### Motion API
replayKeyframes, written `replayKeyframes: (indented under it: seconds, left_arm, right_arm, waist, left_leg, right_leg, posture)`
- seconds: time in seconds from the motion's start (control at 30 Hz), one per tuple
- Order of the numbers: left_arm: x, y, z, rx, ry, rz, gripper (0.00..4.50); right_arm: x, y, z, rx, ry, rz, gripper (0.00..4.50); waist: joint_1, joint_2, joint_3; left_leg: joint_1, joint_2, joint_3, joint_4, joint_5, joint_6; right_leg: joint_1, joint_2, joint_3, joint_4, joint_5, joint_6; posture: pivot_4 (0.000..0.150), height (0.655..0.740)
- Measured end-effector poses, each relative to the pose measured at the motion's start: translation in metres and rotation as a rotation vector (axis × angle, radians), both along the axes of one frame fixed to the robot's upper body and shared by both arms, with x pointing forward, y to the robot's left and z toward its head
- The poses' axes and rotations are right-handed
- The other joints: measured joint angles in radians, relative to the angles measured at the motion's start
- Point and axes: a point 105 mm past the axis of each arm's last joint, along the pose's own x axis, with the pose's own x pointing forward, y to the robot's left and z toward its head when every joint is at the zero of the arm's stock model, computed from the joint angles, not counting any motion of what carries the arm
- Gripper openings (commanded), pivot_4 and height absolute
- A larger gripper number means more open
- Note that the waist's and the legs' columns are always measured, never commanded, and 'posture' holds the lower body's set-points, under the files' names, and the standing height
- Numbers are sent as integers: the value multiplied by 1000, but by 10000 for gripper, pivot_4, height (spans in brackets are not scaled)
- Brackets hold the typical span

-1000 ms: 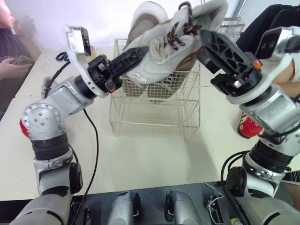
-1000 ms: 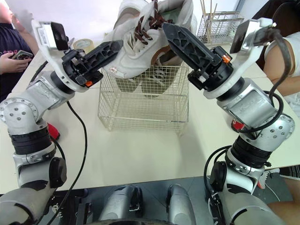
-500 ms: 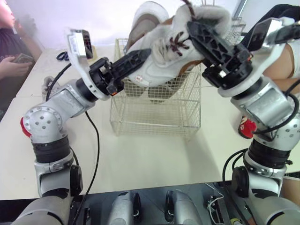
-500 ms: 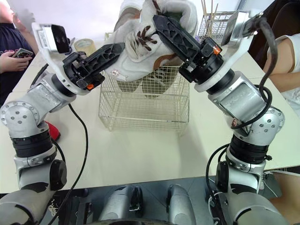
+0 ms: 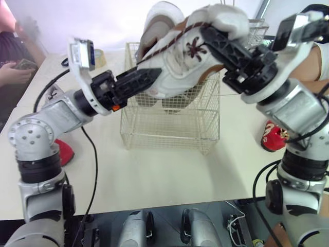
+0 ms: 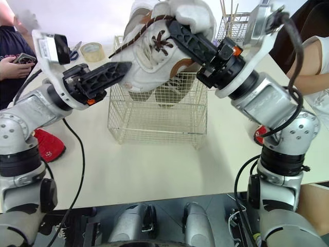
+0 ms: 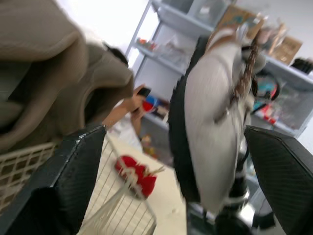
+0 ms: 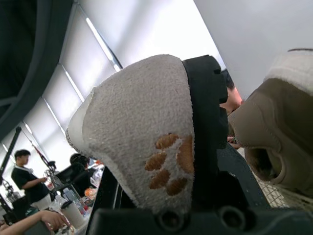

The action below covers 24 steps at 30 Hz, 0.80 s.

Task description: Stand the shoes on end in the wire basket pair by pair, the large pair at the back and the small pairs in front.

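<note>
Shoe (image 5: 172,77): white fuzzy cloth, matt. Wire basket (image 5: 169,126): cream-coated metal, smooth.

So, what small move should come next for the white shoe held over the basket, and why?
Probably the right hand should lower the white shoe into the wire basket, in front of the two upright shoes already in it. The right hand grips the white shoe above the basket's open top, and the left hand is open beside it.
</note>
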Motion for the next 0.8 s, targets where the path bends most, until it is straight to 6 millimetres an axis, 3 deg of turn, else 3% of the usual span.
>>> replayKeyframes:
  seconds: [0.1,0.3,0.5,0.8]
  left_arm:
    - [-5,11,-8,121,-26,36,44155]
    - [-10,29,-11,284,-77,63,44155]
    - [-8,29,-11,295,-108,63,44155]
    - [-7,22,-16,292,-112,49,44155]
  right_arm:
    - [4,-9,1,-122,-39,-27,7606]
    - [13,-25,6,-550,-283,-120,7606]
    - [30,-21,-4,-826,-500,-72,7606]
    - [56,-23,-31,-1064,-586,32,7606]
  waist:
    - [0,0,0]
    - [2,1,1]
    - [-1,1,1]
    - [-2,0,1]
  left_leg:
    - [0,0,1,0,-1,1]
    - [-2,0,1,-1,-2,2]
    - [-5,0,1,-1,-2,2]
    - [-5,0,2,-1,-2,2]
  right_leg:
    - [0,0,0,-1,0,0]
    - [-1,0,0,-6,0,0]
    - [-2,0,0,-9,0,0]
    - [-2,0,-1,-9,0,0]
  posture:
    - [1500,7400]
    - [1500,7400]
    - [1500,7400]
    - [1500,7400]
